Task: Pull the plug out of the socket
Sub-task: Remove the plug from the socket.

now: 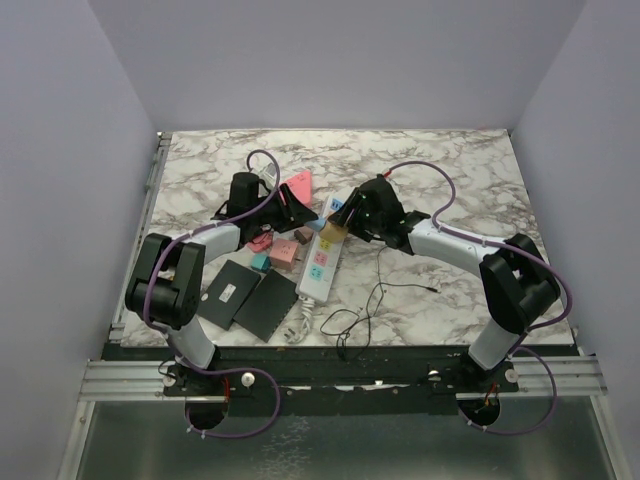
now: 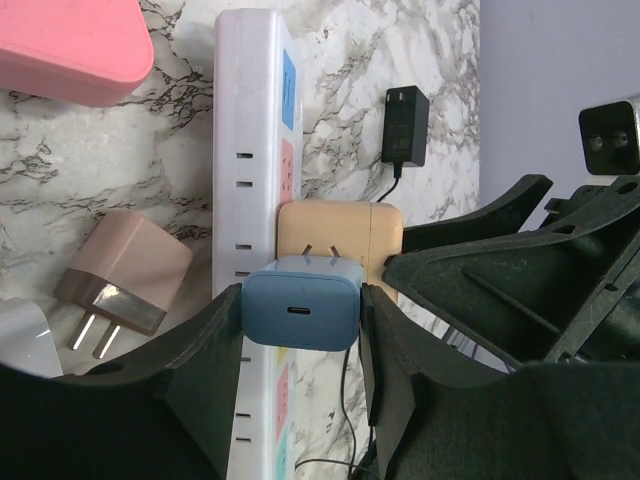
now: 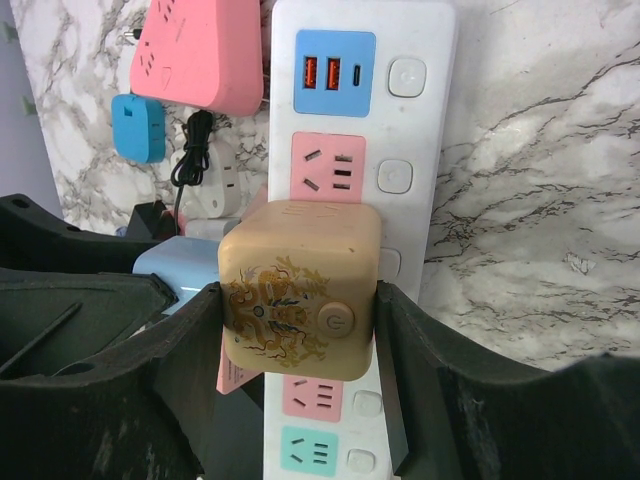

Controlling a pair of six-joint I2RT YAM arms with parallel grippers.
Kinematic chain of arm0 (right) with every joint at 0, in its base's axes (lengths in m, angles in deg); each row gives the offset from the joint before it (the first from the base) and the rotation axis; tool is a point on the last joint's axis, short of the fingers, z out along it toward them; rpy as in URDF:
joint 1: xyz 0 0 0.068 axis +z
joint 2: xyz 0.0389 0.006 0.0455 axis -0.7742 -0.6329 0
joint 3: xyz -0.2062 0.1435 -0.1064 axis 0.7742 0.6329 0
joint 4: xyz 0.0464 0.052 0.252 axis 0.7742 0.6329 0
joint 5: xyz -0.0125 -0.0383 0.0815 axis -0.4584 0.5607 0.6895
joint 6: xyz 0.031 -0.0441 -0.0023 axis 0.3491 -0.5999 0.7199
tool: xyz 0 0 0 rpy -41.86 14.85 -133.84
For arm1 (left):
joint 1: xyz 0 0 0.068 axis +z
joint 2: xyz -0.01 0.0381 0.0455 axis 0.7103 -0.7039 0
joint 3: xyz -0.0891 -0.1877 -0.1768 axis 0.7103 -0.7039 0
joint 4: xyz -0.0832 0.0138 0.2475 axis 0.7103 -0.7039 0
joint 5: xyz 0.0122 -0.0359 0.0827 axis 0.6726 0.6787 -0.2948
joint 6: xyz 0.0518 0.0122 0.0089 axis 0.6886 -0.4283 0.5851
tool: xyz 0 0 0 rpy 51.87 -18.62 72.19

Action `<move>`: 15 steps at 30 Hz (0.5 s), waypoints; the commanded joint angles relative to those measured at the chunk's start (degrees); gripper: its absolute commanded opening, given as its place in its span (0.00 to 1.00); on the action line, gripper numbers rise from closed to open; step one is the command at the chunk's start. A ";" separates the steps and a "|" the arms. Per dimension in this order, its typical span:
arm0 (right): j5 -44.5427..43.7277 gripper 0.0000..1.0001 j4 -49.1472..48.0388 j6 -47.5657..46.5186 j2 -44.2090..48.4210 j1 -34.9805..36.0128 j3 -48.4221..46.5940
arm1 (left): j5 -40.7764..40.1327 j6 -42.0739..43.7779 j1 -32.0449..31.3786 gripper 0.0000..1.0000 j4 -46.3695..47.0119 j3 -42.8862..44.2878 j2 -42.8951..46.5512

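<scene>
Metal rail (image 1: 330, 372) carries both arm bases along the near edge of the bench (image 1: 470, 190), a white top veined in grey. Just left of the socket's near end lie two flat black pads (image 1: 248, 298). To its right a thin black cable (image 1: 365, 305) loops over bare marble.

The socket (image 1: 321, 258) lies flat near the bench's middle with its outlets facing up. Its long axis runs from near to far, the far end leaning a little right. Its white cord (image 1: 298, 328) leaves the near end, and the blue USB panel sits at the far end.

About halfway along the socket, the right end effector (image 3: 298, 300) is part-closed, with both fingers pressed to the sides of a tan cube (image 3: 300, 260) held in the air above the outlets. Against the cube's left side, the left end effector (image 2: 303, 300) is narrowed onto a blue plug (image 2: 300, 320). The plug's two prongs show bare and point at the cube; whether their tips are seated I cannot tell.

Small plugs and a pink block (image 1: 298, 185) crowd the socket's left. Beyond it, open marble reaches the lavender walls (image 1: 330, 60), which close in the back and both sides.
</scene>
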 commanded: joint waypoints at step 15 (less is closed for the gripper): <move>-2.22 0.00 1.25 0.66 -0.43 0.04 1.17 | 0.72 0.37 1.41 0.00 1.54 -1.02 -0.11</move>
